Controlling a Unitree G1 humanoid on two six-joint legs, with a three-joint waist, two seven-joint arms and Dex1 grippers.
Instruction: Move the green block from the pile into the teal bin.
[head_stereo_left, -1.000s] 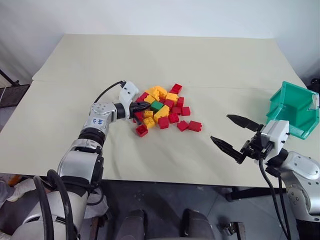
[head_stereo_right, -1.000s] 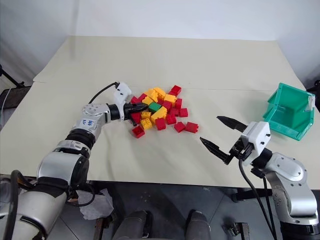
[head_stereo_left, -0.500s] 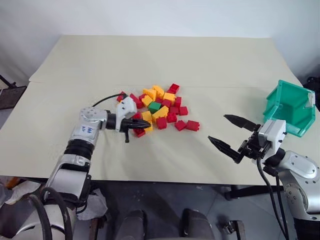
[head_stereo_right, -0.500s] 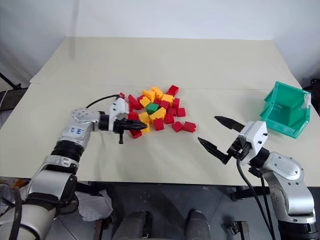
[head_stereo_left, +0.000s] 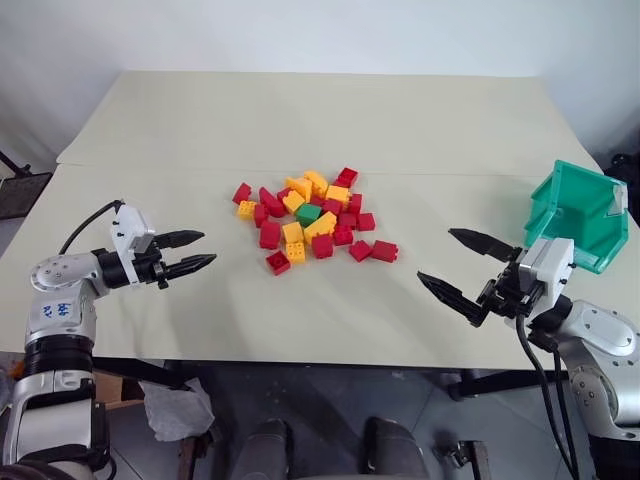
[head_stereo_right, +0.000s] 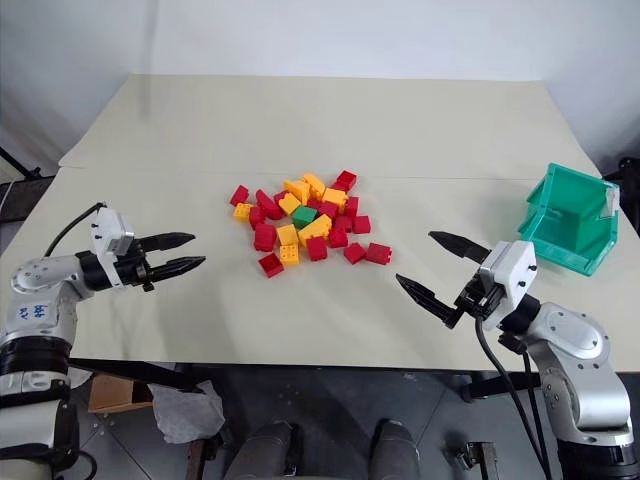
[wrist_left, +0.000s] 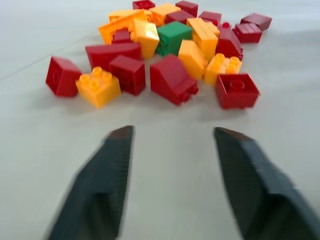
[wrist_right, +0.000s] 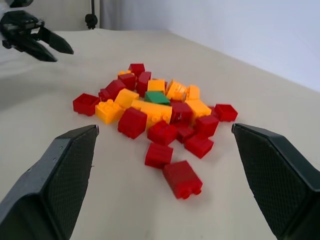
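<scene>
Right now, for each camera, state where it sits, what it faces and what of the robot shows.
Head eyes: high, facing down at the table, pile and bin; both arms show.
Left wrist: low behind the open left pincer, facing the pile with the green block.
Right wrist: behind the open right pincer, facing the pile; the left pincer shows beyond.
Shared: the pile.

The two eye views look forward and down from the robot's head over the whole table (head_stereo_left: 330, 120), sharing nearly the same scene. The left wrist view looks low and close across the tabletop at the pile (wrist_left: 165, 50) from the robot's left. The right wrist view faces the same pile from farther off on the right, also catching the left gripper (wrist_right: 47, 45).
</scene>
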